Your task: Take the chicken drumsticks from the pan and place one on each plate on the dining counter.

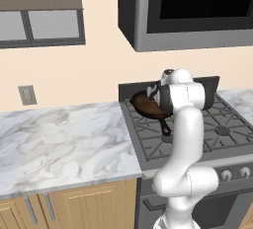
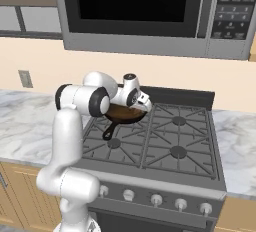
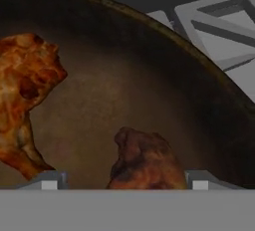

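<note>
- The pan [image 1: 148, 105] stands on the stove [image 1: 217, 129], on the burner at the rear left, and its short black handle [image 1: 165, 127] points toward 5 o'clock in the left base view.
- In the right base view the same pan [image 2: 122, 113] is partly covered by the white arm, and its handle [image 2: 111, 130] goes toward 7 o'clock.
- The gripper [image 3: 124, 177] is low over the inside of the pan [image 3: 199, 90]. The two finger tips [image 3: 47, 181] stand well apart at the bottom of the hand view.
- One darker chicken drumstick [image 3: 144, 160] lies just between the two tips, at 6 o'clock of the hand view. I cannot tell if the tips touch it; they are wider than the piece, so the jaws are apart and hold nothing.
- A second, lighter orange drumstick [image 3: 25, 95] lies at 9 o'clock in the hand view, on the pan floor, apart from the first one.
- The grey grates of the stove [image 3: 224, 36] are seen past the pan rim at 2 o'clock.
- A white marble counter [image 1: 59, 144] lies at the left of the stove, over light oak doors.
- A microwave [image 2: 145, 16] hangs over the stove, and a window [image 1: 39, 25] is at 10 o'clock in the left base view.
</note>
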